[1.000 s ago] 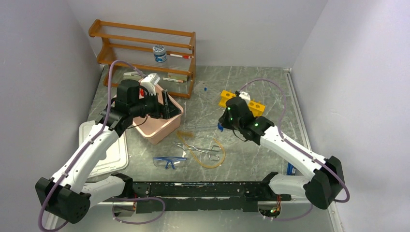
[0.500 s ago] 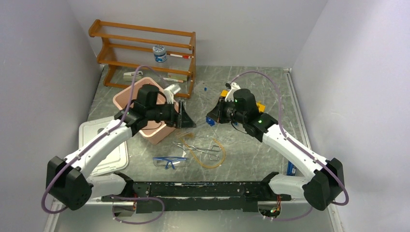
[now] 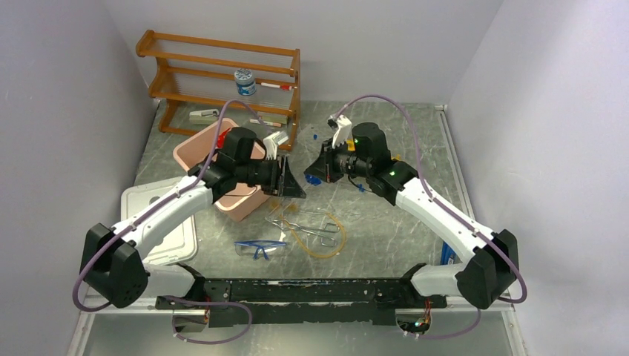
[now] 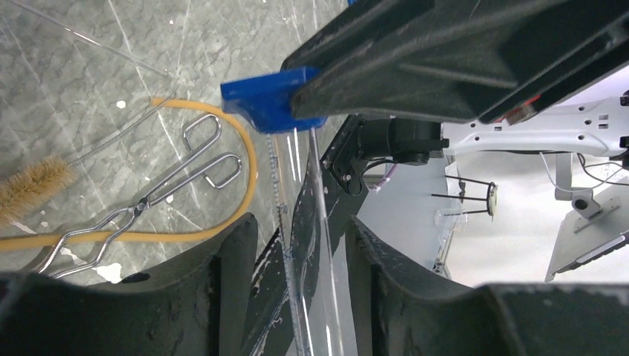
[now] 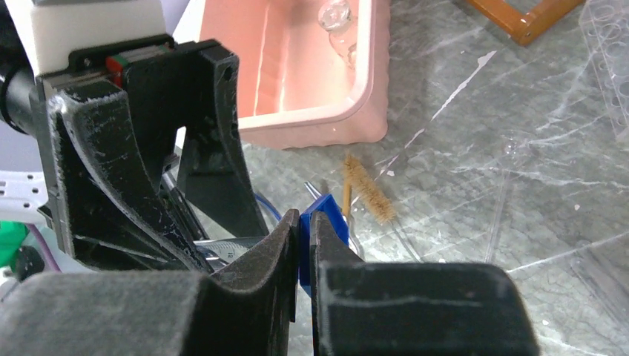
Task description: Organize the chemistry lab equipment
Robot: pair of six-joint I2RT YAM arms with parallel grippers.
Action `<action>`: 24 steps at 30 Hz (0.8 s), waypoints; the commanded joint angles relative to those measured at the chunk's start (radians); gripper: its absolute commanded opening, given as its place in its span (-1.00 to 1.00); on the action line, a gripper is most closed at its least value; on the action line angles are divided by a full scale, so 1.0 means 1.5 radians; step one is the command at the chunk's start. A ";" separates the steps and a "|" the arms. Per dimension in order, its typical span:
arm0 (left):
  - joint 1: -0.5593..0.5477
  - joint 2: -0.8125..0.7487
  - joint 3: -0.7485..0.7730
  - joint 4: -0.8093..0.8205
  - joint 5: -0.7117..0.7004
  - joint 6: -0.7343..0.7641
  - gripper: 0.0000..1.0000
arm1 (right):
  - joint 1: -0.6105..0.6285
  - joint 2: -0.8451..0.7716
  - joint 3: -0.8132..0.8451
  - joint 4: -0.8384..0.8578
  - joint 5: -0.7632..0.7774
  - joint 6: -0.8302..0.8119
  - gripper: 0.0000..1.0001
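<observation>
Handover step, mid-air at 3 o'clock of the pink bin [image 3: 194, 150]. The left gripper [image 3: 291, 185] is about half open, its fingers flanking the clear body and seemingly not gripping it, while the right gripper [image 5: 304, 226] pinches the cap of the blue-capped thin tube [image 4: 271, 107]. Next move likely needs the left to close squarely before the right releases.

Desk: grey marbled top [image 3: 386, 237], speckled with white.
Back left: wooden shelf [image 3: 222, 46] standing against the wall.
Left: pink bin [image 3: 239, 206], with a white lid [image 3: 182, 245] just beside it.
Middle: metal tongs [image 3: 305, 228] crossing a loop of amber tubing [image 3: 330, 248]; a bristle brush [image 5: 367, 191] nearby.
Near edge: blue-framed goggles [image 3: 259, 248].
</observation>
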 commanded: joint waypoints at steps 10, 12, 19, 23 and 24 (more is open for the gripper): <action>-0.001 0.021 0.045 -0.013 -0.004 0.023 -0.54 | 0.004 0.016 0.028 0.012 -0.052 -0.035 -0.86; -0.001 0.023 0.046 -0.018 -0.003 0.027 -0.54 | 0.004 0.014 0.027 0.020 -0.056 -0.026 -0.85; -0.001 0.031 0.058 -0.036 0.031 0.054 -0.20 | 0.003 0.022 0.026 0.035 -0.070 -0.012 -0.82; -0.001 0.032 0.071 -0.066 0.019 0.082 -0.50 | 0.003 0.021 0.026 0.037 -0.069 -0.010 -0.78; -0.002 0.031 0.071 -0.067 0.019 0.085 -0.62 | 0.002 0.021 0.025 0.039 -0.069 -0.007 -0.76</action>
